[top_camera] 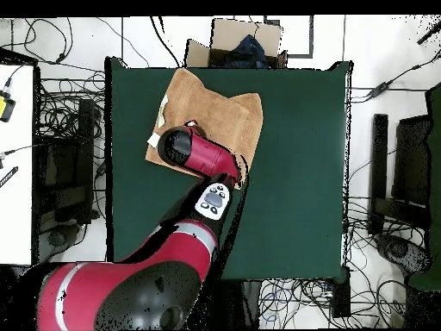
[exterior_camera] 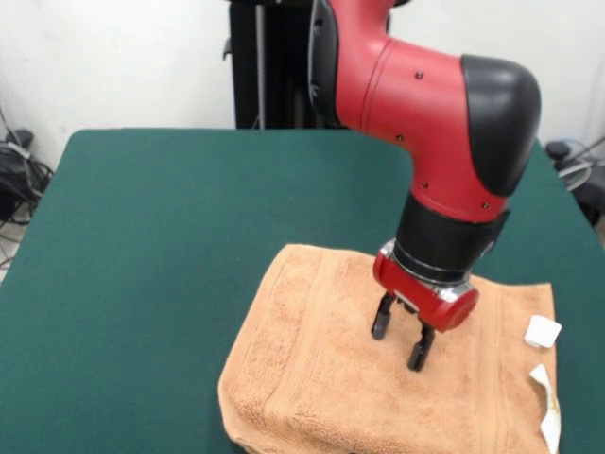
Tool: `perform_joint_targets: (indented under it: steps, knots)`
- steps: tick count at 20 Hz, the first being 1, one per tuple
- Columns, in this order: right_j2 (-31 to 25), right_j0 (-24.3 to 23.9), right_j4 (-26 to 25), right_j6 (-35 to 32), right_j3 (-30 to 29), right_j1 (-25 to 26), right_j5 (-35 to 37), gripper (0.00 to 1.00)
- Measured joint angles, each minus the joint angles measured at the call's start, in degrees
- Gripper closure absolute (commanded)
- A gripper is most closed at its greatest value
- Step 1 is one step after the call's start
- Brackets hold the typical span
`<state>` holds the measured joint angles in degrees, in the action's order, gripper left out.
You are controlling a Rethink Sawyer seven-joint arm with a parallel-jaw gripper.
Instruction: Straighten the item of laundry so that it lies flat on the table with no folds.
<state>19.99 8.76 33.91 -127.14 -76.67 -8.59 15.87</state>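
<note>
- Green felt-like cloth covers the surface (exterior_camera: 170, 227), a broad rectangle with white walls behind it and tangled cables on the floor around it in the overhead view.
- We see the towel (exterior_camera: 312, 378) lying at the near right part of the surface in the front view, running off the bottom edge of that picture; from above it sits at the far edge of the surface, away from the robot's base.
- We read the towel as a thick orange-tan terry cloth with woven bands along its border and small white tags (exterior_camera: 543, 332) at its right edge.
- Its left and near edges look rounded and doubled rather than thin, so we judge that it is folded over itself and not yet flat.
- We find the claw (exterior_camera: 400, 340) pointing down over the middle of the towel, its two dark fingers (exterior_camera: 383, 317) apart with a narrow gap and nothing between them.
- Whether the tips touch the cloth we cannot tell; they are at least just above it.
- We suppose the arm stands there to pinch a layer and draw it outward, since the soft pile should give and slide easily on the felt.
- We note the red wrist with its black joint tilted above the claw.
</note>
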Motion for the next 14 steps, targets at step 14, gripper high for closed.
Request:
perform_joint_targets:
  steps: [14]
  knots:
    - [-6.2, -4.7, -0.3, 0.0, -3.9, -3.4, -2.5, 0.0]
